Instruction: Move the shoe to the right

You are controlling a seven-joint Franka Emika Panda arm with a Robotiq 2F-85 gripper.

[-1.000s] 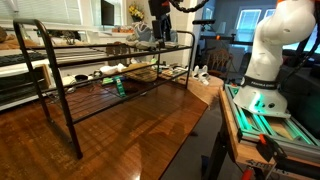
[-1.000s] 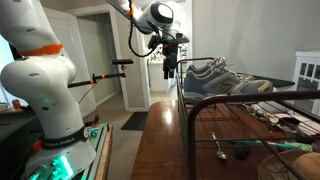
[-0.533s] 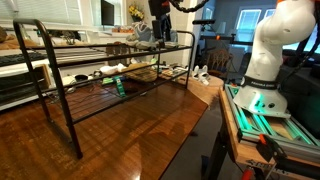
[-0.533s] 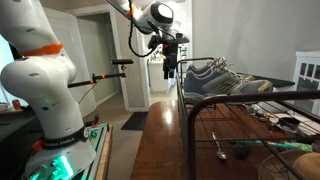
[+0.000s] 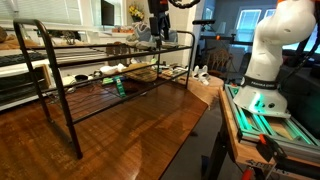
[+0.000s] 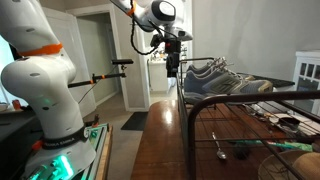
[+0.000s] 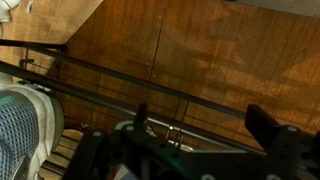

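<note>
The grey sneaker [image 6: 222, 77] with a whitish sole lies on the top shelf of the black wire rack [image 6: 188, 110]. In an exterior view it shows as a blue-grey shape [image 5: 143, 33] at the rack's far end. In the wrist view its mesh toe [image 7: 20, 125] is at the lower left. My gripper [image 6: 172, 66] hangs over the long side of the rack beside the sneaker, apart from it. It also shows above the far end of the top shelf [image 5: 160, 27]. In the wrist view the gripper [image 7: 200, 125] is open and empty over the rack's bars.
The rack [image 5: 70, 90] stands on a glossy wooden table [image 5: 140, 140]. Its lower shelves hold a green item [image 5: 118, 86] and small tools [image 6: 265, 147]. The robot's white base [image 5: 270, 50] stands beside the table. A doorway [image 6: 105, 60] lies behind the arm.
The gripper has hardly moved. The sneaker has not moved.
</note>
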